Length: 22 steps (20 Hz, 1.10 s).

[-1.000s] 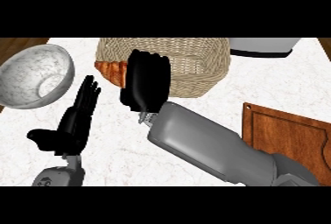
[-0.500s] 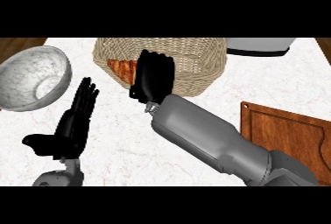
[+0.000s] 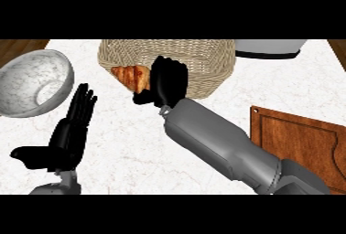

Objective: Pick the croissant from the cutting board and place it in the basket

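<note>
The golden-brown croissant point(image 3: 132, 77) is held at the left side of the woven basket point(image 3: 196, 59), partly hidden by my right hand point(image 3: 165, 82), whose fingers are curled round it. The croissant hangs against the basket's near-left wall, above the counter. The wooden cutting board point(image 3: 297, 137) lies at the right edge with nothing on it. My left hand point(image 3: 71, 132) rests open at the lower left, fingers straight and pointing up.
A large marbled white bowl point(image 3: 34, 82) sits at the far left. A white pot-like vessel with a dark rim point(image 3: 270, 48) stands at the back right, behind the basket. My right forearm point(image 3: 223, 146) crosses the counter's middle diagonally.
My right hand has carried the croissant a little further up and to the right, closer over the basket's left side. The left hand has shifted a little to the left.
</note>
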Each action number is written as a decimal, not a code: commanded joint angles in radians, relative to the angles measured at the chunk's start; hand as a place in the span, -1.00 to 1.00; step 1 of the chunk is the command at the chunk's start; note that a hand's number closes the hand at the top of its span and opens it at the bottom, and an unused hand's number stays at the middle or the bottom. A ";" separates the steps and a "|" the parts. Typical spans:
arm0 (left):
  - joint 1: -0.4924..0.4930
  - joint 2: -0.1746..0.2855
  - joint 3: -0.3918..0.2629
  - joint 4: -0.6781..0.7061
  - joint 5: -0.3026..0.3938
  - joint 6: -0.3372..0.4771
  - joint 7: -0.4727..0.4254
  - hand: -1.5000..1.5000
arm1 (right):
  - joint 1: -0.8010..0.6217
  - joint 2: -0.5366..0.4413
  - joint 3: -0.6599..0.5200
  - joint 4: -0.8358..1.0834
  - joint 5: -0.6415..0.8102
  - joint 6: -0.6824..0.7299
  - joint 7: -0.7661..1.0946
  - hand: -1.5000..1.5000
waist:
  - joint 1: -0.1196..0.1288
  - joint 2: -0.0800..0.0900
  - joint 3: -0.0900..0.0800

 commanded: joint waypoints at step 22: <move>0.042 -0.016 -0.013 0.008 -0.024 0.002 -0.050 0.00 | 0.071 0.000 -0.019 0.099 0.002 -0.360 -0.053 -1.00 | -0.021 0.006 -0.001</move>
